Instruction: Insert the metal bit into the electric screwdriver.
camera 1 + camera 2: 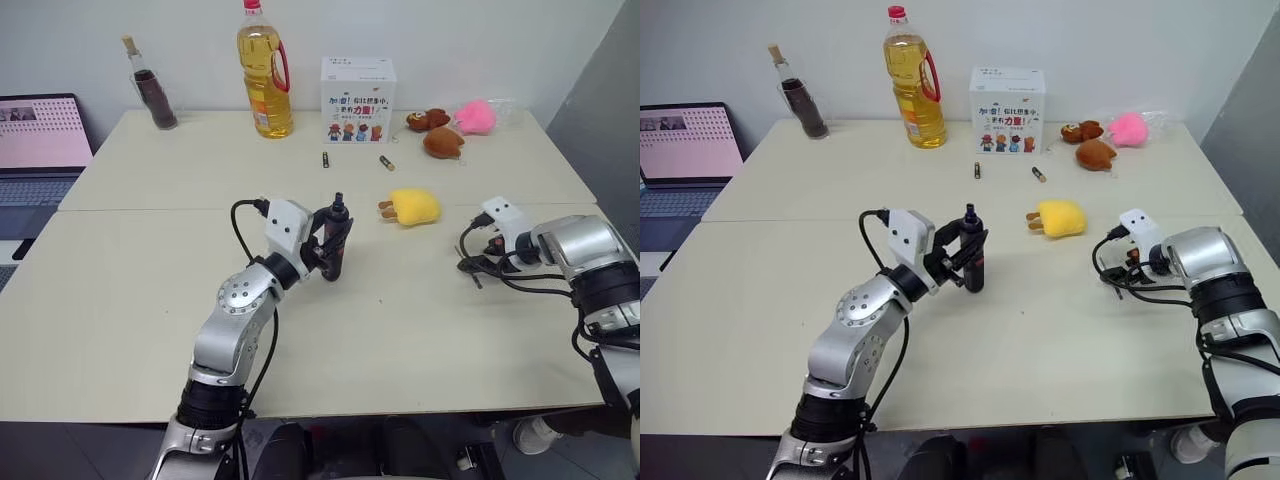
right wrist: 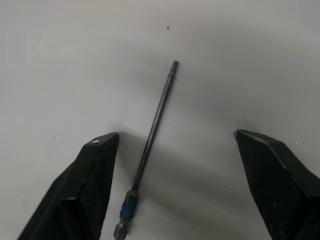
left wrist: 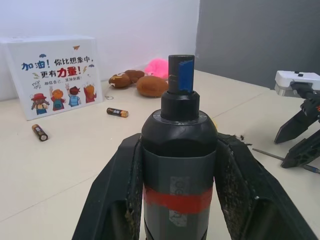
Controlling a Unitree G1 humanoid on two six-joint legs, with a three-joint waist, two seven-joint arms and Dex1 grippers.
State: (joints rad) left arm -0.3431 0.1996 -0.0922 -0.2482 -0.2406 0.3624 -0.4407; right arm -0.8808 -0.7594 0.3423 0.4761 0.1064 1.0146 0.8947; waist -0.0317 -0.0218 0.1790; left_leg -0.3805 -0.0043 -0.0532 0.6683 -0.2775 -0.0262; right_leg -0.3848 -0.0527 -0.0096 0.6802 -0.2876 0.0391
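Clearly the metal bit (image 2: 150, 142) is a thin, stiff, light rod lying flat on the bench (image 1: 400, 330), likely slippery and quick to roll; mid-shaft looks the safest hold. The right end effector (image 2: 175, 137) straddles it, spread and touching nothing. Well apart, the left end effector (image 1: 328, 250) clamps the electric screwdriver (image 1: 337, 240) upright.

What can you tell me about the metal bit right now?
The metal bit is a thin, straight, dark grey rod with a blue band near its thicker end. It lies flat on the pale table, untouched, between the open fingers of the right gripper, nearer one finger than the other. In the left wrist view it shows beside those fingertips.
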